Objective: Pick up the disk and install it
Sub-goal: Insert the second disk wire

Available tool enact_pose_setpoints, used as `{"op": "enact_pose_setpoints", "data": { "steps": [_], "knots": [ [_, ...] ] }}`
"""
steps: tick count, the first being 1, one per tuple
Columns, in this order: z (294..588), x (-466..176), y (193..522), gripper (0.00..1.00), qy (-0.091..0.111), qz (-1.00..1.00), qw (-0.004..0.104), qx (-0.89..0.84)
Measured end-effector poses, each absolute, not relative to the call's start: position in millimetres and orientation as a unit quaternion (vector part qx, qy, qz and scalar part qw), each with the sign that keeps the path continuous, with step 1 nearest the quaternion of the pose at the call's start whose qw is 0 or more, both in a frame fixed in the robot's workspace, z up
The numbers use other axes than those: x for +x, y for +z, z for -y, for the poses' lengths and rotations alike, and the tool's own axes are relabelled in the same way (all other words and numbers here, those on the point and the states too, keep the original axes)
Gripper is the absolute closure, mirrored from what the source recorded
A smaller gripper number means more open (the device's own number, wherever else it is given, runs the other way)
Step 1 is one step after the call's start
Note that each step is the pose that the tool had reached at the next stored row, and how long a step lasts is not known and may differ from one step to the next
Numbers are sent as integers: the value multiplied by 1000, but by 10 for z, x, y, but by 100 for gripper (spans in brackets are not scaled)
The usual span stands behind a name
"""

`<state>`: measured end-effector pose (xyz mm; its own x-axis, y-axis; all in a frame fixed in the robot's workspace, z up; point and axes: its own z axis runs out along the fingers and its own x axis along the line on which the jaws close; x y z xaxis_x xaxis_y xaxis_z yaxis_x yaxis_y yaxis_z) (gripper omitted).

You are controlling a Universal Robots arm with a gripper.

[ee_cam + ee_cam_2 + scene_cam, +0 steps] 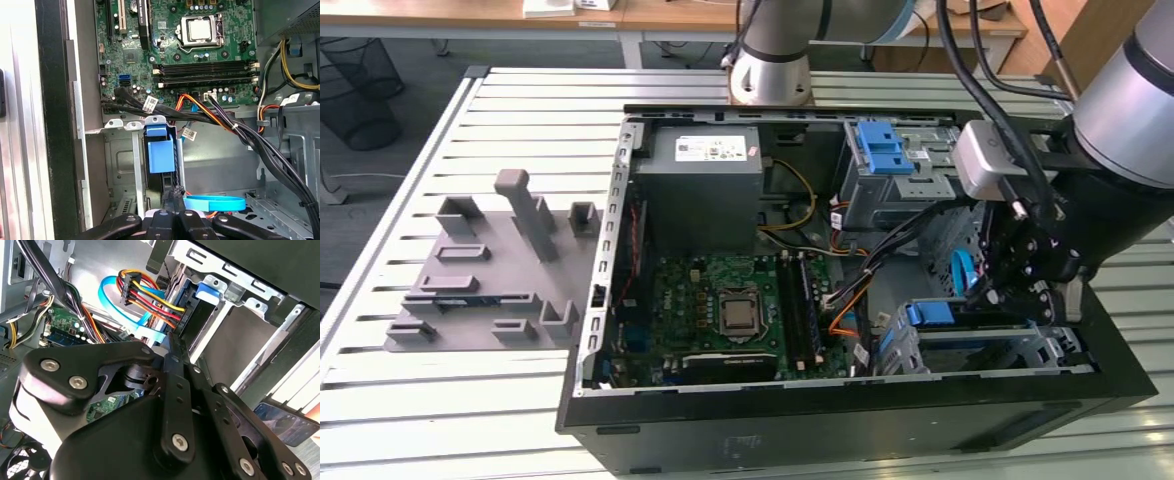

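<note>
Blue-bracketed disk (161, 156) sits in its bay just beside the tool (172, 216).

I saw the open computer case (854, 430) lying on the tabletop (454, 420). A stand with slots (487, 270) sat on the tabletop too, to the exterior view's left of the case. Inside the case, the main board (727, 310) lay flat in the middle. The power box (700, 185) sat behind it, toward the arm's base (770, 70). The drive cage (987, 345) stood in the case's near corner, on the exterior view's right. The disk (161, 155) sat inside that cage. The gripper (1021, 275) hung just above the cage. A bundle of cables (225, 122) ran between the main board and the cage.
</note>
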<state>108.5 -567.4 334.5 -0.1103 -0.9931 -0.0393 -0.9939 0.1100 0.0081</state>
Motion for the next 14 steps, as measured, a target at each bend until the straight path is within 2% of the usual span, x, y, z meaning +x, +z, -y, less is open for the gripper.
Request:
{"op": "enact_pose_setpoints", "data": {
  "steps": [14],
  "knots": [
    [5674, 1085, 3426, 89, 16, -745, 12, -667]
  ]
}}
